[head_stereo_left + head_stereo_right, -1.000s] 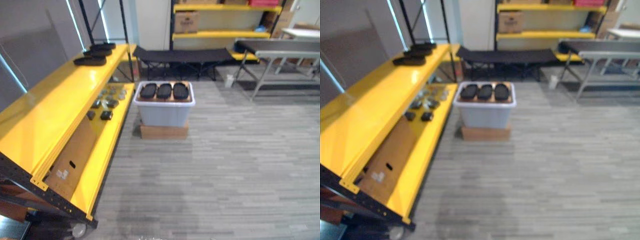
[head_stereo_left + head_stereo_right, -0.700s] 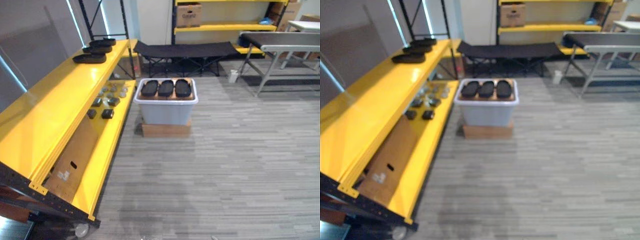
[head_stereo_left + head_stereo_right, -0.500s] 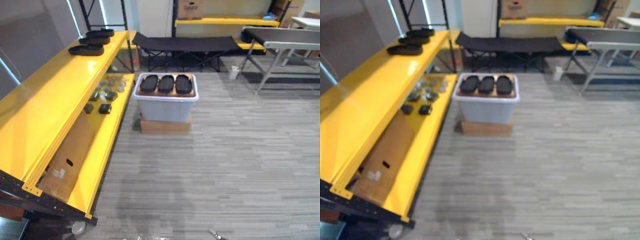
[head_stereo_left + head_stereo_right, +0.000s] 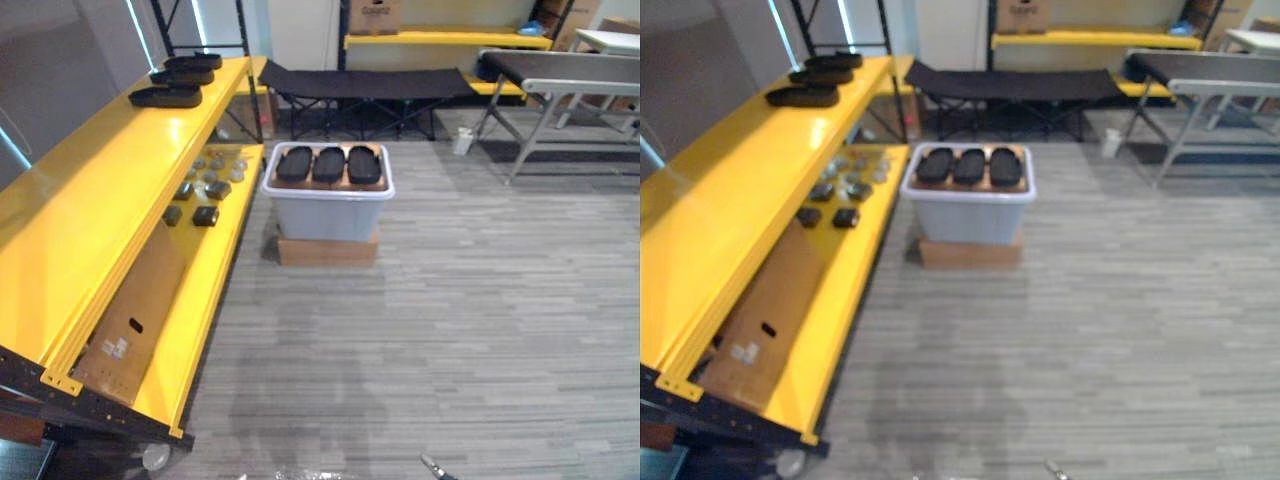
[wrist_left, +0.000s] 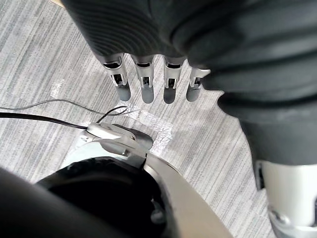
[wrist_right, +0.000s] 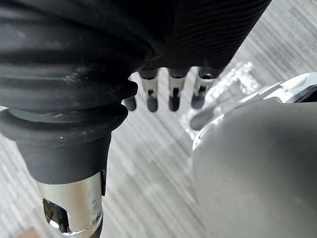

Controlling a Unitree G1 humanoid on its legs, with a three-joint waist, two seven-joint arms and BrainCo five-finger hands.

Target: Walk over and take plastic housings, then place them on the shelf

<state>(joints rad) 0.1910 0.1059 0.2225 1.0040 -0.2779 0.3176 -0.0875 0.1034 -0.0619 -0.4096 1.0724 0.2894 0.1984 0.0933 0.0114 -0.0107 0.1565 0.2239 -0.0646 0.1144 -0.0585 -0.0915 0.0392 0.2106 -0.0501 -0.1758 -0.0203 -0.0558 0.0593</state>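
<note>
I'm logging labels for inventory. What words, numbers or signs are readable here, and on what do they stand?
Dark print on the cardboard box at the far wall: too small to read.
White label on the cardboard sheet lying on the lower yellow shelf: too blurred to read.
On the plastic housings and the grey bin: no marking visible.
Nothing here can be quoted.

The shelf (image 4: 110, 200) is glossy yellow painted metal with a bright sheen. The plastic housings (image 4: 329, 164) look matt black and lie in a smooth, pale grey plastic bin (image 4: 325, 215) on a plain brown cardboard box (image 4: 326, 251). The floor (image 4: 480, 300) has matt grey wood-grain planks.
</note>
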